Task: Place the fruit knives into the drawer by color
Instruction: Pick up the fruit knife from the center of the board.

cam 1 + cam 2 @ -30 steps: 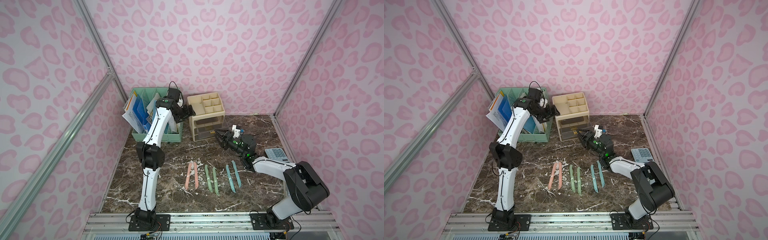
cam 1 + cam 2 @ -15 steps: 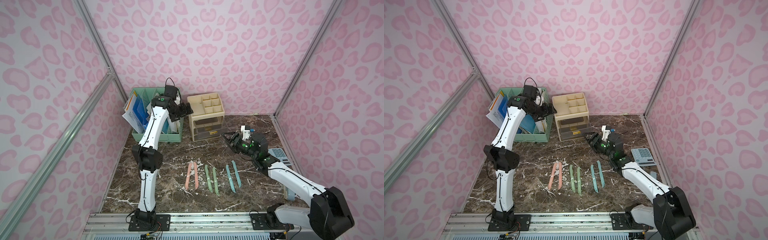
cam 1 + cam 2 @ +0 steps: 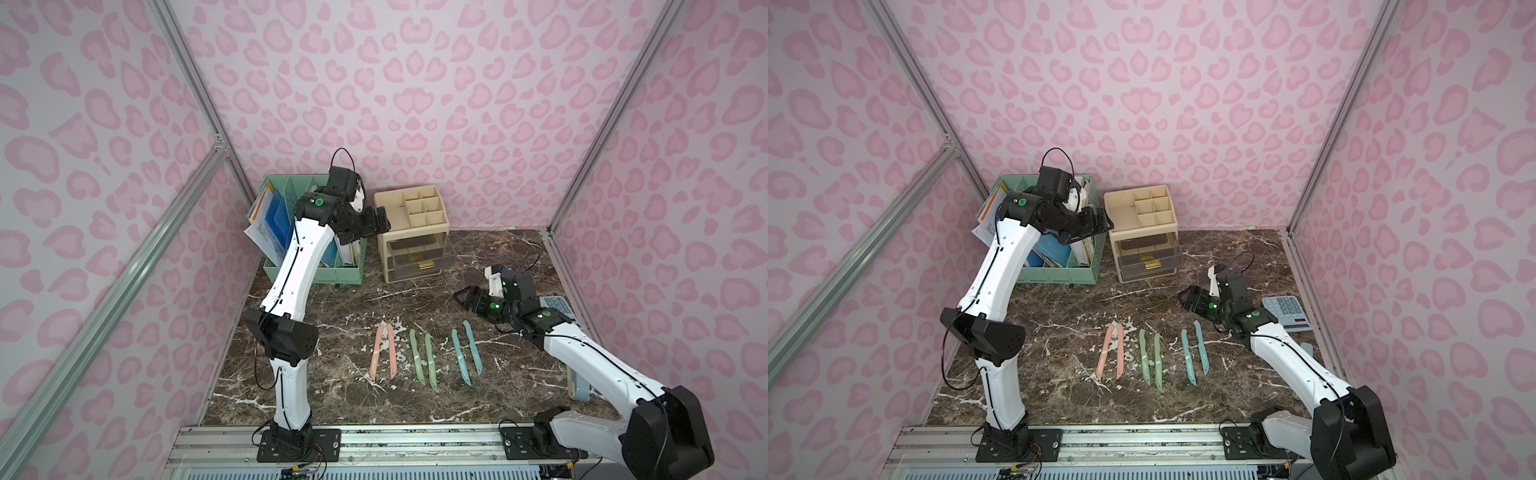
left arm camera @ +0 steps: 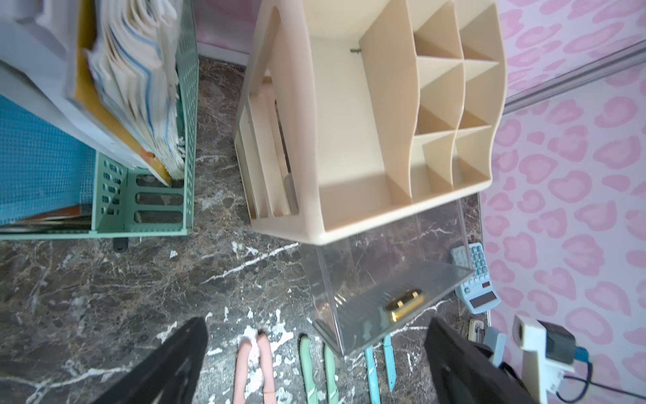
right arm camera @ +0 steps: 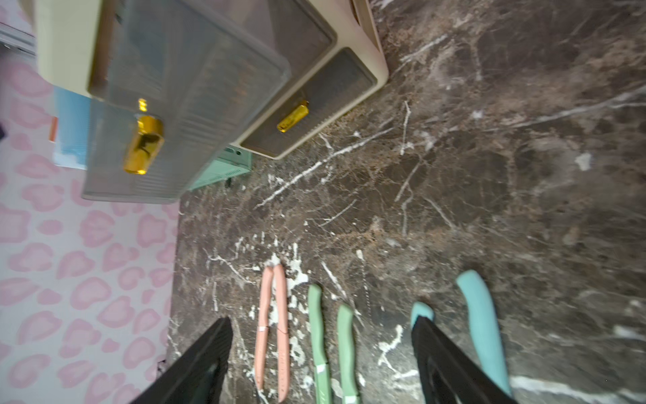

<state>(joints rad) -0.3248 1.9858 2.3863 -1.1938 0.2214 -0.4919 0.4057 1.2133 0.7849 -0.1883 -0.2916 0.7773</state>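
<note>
Top views both start at the far left with the green file basket [image 3: 316,272], stuffed with papers and out of the action. Beside it the left pincer [image 3: 381,224] hovers high between basket and beige organizer [image 3: 411,205]. The left wrist view shows its jaws spread wide with nothing between them, still rising, I'd guess, to brace the organizer or keep clear. Moving along, the organizer's upper drawer [image 3: 419,248] stands pulled out, clear and apparently empty, gold handle [image 4: 405,302] forward: that's the landing spot, open and waiting. The lower drawer [image 5: 311,112] sits shut. Down on the desk [image 3: 332,324], well short of the drawer, all six fruit knives [image 3: 391,351] lie in a tidy row: pink pair [image 5: 281,314], mint-green pair [image 5: 314,314], teal pair [image 5: 479,314]. Rounded handles point toward the organizer, tips toward the robot, and they're grouped by colour so each pair can go in together. Over on the right, the right pincer [image 3: 462,298] hangs near the teal handles, jaws wide apart and empty, well set for a pick. A calculator [image 3: 557,306] idles at the edge.
</note>
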